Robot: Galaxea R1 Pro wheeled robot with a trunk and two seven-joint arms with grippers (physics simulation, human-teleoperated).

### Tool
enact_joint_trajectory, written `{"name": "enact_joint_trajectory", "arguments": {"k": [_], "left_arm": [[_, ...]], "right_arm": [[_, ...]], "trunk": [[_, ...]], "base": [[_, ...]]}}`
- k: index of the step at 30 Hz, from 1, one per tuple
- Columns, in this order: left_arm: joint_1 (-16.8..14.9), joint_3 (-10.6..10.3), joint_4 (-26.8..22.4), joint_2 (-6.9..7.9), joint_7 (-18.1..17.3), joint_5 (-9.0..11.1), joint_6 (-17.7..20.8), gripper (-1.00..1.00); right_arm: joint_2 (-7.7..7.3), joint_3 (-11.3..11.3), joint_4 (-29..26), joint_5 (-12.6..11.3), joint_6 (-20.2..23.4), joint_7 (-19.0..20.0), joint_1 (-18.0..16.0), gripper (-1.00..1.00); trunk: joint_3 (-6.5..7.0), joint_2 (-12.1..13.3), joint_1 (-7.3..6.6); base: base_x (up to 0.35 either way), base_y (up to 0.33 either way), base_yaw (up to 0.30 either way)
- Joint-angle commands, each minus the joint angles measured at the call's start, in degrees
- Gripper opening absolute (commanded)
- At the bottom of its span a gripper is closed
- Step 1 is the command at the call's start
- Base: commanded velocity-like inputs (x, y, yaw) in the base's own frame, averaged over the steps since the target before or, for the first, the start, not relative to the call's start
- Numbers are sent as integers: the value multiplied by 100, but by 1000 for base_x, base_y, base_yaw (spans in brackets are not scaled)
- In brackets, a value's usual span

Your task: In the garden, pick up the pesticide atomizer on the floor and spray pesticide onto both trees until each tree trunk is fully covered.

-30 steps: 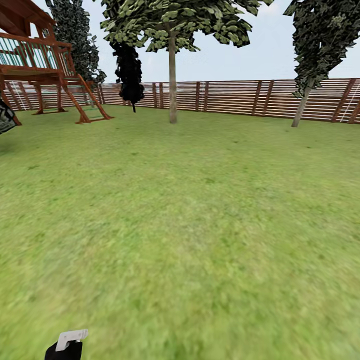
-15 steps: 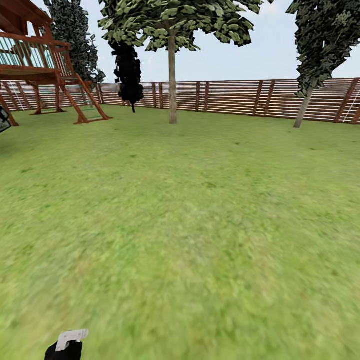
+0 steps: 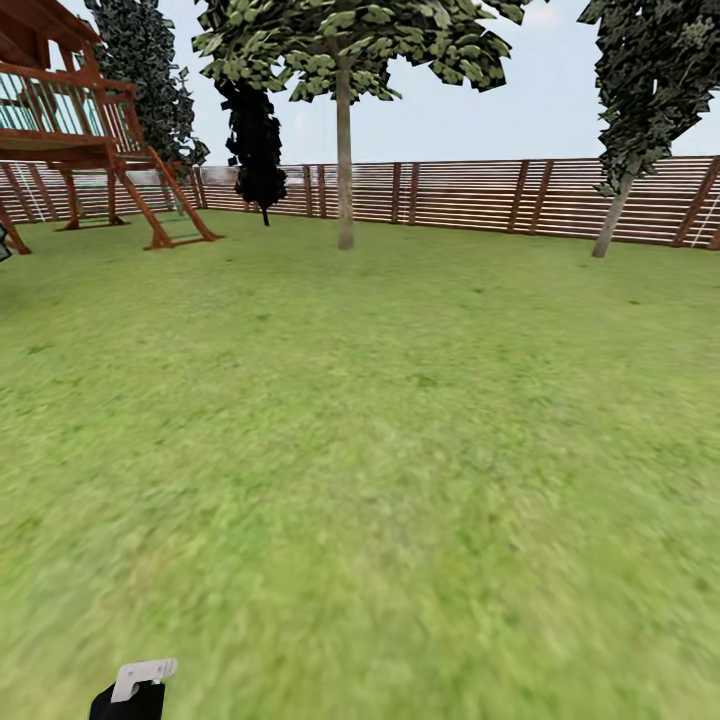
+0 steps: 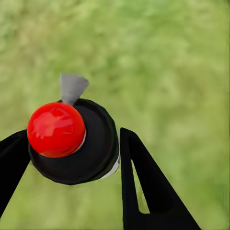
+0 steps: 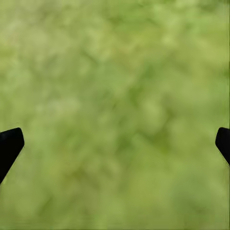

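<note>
In the left wrist view the pesticide atomizer, a small black bottle with a red top and a grey nozzle, sits between the black fingers of my left gripper, which is shut on it above grass. The head view has that hand at the bottom left edge, its pale part sticking up. My right gripper is open wide over bare lawn. Far ahead a tree stands before the fence, its straight grey-tan trunk under a green blocky crown. No whitish specks show on it.
A brown slat fence closes off the far side of the lawn. A wooden play tower stands at the far left, a near-black narrow tree beside it. At the far right is a darker tree with a leaning trunk.
The whole picture has shifted slightly, so the camera has moved: the play tower slid left and the right tree slid right. My left hand keeps the atomizer at the same spot.
</note>
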Motion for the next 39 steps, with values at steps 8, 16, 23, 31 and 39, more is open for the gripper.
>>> {"name": "enact_joint_trajectory", "arguments": {"k": [8,16,23,31,39], "left_arm": [[0,-3,-1,0,0,-1,0,-100],[0,-2,-1,0,0,3,0,-100],[0,1,-1,2,0,0,0,-100],[0,2,-9,9,0,-2,0,-100],[0,3,-9,9,0,-2,0,-100]], "right_arm": [[0,0,0,0,0,0,0,100],[0,0,0,1,0,0,0,100],[0,0,0,0,0,0,0,100],[0,0,0,0,0,0,0,100],[0,0,0,-1,0,0,0,100]], "trunk": [[0,0,0],[0,0,0],[0,0,0],[0,0,0],[0,0,0]], "base": [[338,0,0],[338,0,0],[338,0,0],[338,0,0],[338,0,0]]}}
